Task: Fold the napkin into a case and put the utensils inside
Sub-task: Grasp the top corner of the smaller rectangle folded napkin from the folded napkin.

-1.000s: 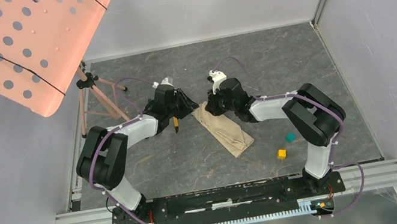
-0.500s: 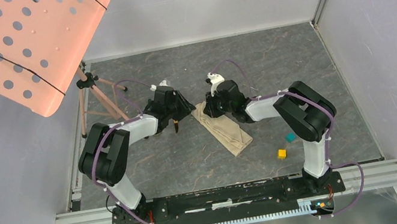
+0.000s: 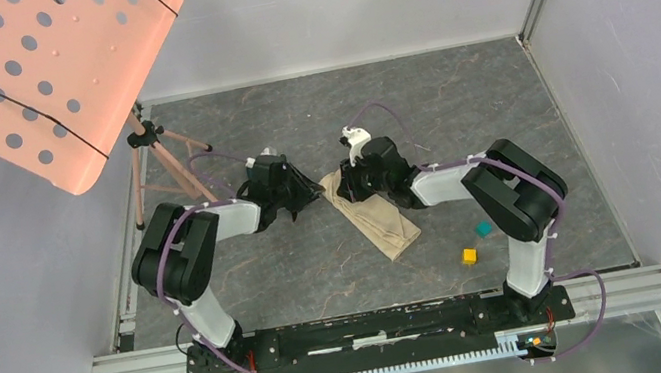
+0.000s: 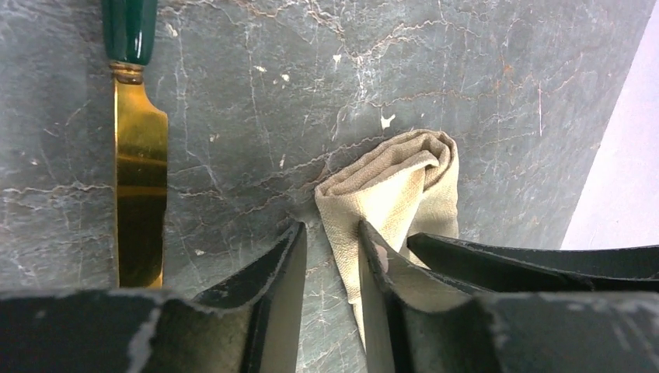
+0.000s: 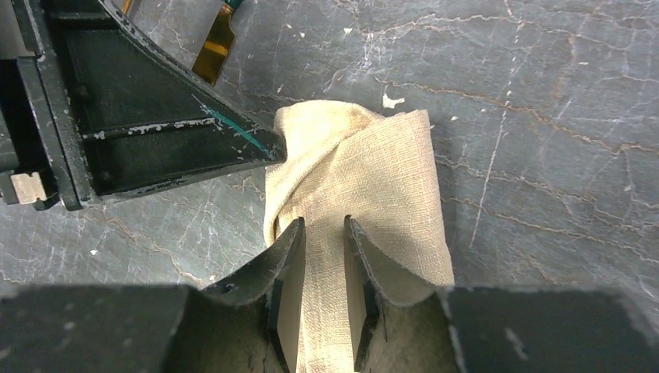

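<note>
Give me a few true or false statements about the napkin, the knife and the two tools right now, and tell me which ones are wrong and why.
1. The napkin is spread out as a flat square. False: it is folded into a narrow strip.
2. The gold knife with the green handle lies outside the napkin. True.
3. The left tool grips the knife. False: its jaws stand apart at the napkin's end, and the knife lies off to one side.
4. The right tool straddles the napkin with its jaws apart. True.
5. The yellow cube sits on the napkin. False: it rests on the table, apart from the napkin, near the teal cube.
</note>
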Controlling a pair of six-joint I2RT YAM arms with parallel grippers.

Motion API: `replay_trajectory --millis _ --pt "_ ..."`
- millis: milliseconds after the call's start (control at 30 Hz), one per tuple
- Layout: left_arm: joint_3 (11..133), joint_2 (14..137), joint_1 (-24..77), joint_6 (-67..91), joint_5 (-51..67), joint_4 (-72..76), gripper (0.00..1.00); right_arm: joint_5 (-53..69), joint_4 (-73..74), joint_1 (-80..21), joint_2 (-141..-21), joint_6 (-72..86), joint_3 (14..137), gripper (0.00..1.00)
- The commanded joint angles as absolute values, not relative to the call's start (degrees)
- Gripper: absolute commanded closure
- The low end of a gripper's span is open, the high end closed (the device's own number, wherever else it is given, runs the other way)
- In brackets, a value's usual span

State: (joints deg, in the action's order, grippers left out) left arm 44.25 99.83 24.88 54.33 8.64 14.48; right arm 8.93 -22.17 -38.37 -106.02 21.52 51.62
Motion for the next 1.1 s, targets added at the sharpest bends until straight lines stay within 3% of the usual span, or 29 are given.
replay_trajectory --millis 0,267,467,833,1067 --pt "42.3 101.5 25.2 59.2 10.8 20.2 0.65 8.9 -24.2 -39.1 -108.4 20.7 52.6 0.73" --pt "39.5 102.0 25.7 61.2 11.2 23.8 0.76 8.1 -24.9 -40.4 -111.9 22.8 55.7 0.87" --pt "37.7 101.7 26.4 62.4 10.6 26.0 0.8 8.8 -25.0 -42.2 -113.9 24.3 59.3 0.93" --pt "39.9 95.0 26.5 58.0 9.5 21.4 0.72 7.4 -25.1 -43.9 -109.3 20.2 51.4 0.94" --pt "39.4 87.8 26.5 53.5 7.3 14.5 0.62 6.9 -23.8 -43.6 -110.6 18.8 53.7 0.84"
